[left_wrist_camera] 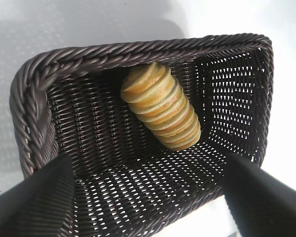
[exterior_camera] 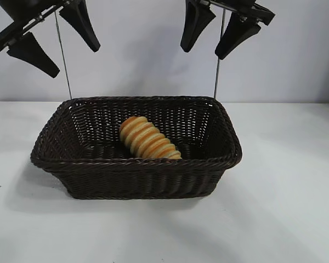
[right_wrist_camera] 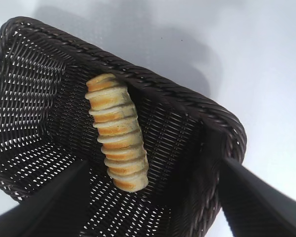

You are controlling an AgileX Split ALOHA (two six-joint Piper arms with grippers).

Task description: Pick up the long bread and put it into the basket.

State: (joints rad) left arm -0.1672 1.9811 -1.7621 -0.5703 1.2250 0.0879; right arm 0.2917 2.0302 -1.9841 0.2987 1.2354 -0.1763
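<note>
Already the long bread [exterior_camera: 148, 138] lies inside the basket [exterior_camera: 137, 164], left gripper [exterior_camera: 54, 39] at eleven o'clock, right gripper [exterior_camera: 219, 30] at one, both spread apart.

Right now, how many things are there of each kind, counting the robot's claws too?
Bread: 1, lying inside the basket
Basket: 1, on the white table
Grippers: 2, left gripper and right gripper, both raised above the basket with fingers open, holding nothing
Total: 4
</note>
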